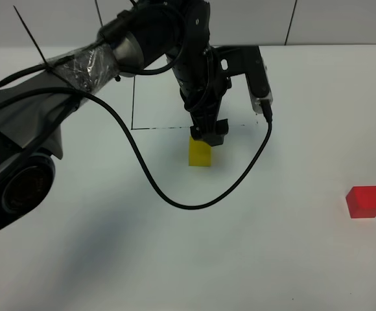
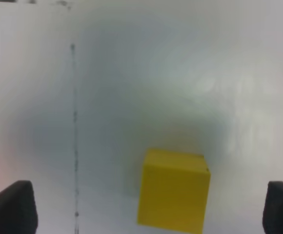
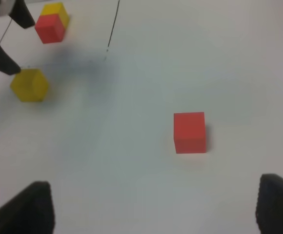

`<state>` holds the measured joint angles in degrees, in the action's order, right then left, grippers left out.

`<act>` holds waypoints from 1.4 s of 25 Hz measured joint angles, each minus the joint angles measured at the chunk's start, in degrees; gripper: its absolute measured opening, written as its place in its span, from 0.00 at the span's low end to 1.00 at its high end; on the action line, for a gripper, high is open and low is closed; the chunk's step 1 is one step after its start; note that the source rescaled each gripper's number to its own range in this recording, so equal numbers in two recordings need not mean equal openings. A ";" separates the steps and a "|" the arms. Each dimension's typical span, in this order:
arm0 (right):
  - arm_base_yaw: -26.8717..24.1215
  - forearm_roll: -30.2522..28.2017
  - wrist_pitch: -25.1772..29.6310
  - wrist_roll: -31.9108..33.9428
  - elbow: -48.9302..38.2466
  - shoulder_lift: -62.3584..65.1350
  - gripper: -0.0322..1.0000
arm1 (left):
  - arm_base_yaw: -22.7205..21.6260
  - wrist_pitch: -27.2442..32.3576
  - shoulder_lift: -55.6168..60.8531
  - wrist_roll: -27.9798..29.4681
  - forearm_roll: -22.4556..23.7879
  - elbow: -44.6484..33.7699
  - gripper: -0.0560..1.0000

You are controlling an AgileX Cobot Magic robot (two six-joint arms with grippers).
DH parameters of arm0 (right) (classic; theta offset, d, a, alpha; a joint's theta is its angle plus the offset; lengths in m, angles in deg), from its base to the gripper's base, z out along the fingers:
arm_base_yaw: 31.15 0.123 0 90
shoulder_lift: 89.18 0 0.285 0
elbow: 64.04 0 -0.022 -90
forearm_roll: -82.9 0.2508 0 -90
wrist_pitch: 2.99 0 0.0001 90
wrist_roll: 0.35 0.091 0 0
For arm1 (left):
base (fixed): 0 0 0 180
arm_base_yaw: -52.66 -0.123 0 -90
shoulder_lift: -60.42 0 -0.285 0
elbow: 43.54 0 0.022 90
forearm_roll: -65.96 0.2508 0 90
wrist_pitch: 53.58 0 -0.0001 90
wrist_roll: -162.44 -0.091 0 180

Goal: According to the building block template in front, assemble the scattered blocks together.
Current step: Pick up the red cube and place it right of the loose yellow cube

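The loose yellow cube [image 1: 199, 154] sits on the white table just in front of the drawn black rectangle [image 1: 133, 103]. My left gripper [image 1: 209, 133] hangs over its far edge, open. In the left wrist view the yellow cube [image 2: 173, 192] lies between the wide-apart fingertips [image 2: 12, 207] without touching them. The loose red cube [image 1: 364, 201] sits far right; in the right wrist view the red cube [image 3: 189, 132] lies ahead of my open, empty right gripper [image 3: 153, 209]. The template pair [image 3: 51, 22], yellow joined to red, shows there; my left arm hides it in the high view.
A black cable [image 1: 175, 201] loops from my left arm over the table in front of the yellow cube. The left arm's body [image 1: 78, 65] covers the back left. The rectangle's line [image 2: 74, 136] runs beside the yellow cube. The right gripper is outside the high view.
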<state>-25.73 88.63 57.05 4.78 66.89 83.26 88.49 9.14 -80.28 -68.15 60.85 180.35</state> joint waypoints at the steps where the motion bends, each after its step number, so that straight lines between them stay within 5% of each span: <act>1: 0.00 0.00 0.00 0.00 0.00 0.00 0.75 | -0.45 0.00 0.76 2.03 0.70 0.00 1.00; 6: 0.00 0.00 0.00 0.00 0.00 0.00 0.75 | -5.92 0.05 3.66 13.95 4.55 0.00 1.00; 11: 0.00 0.00 0.00 0.00 0.00 0.00 0.75 | -15.62 0.75 7.19 23.21 2.21 -0.26 1.00; 22: 0.00 0.00 0.00 0.00 0.00 0.00 0.75 | -35.80 -0.30 21.67 25.25 -9.16 -19.25 0.99; 35: 0.00 0.00 0.00 0.00 0.00 0.00 0.75 | -37.88 -9.51 53.75 28.95 -9.21 -51.24 0.95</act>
<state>-25.73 88.63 57.05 4.78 66.89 83.26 50.60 -0.37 -26.52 -39.20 51.64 129.12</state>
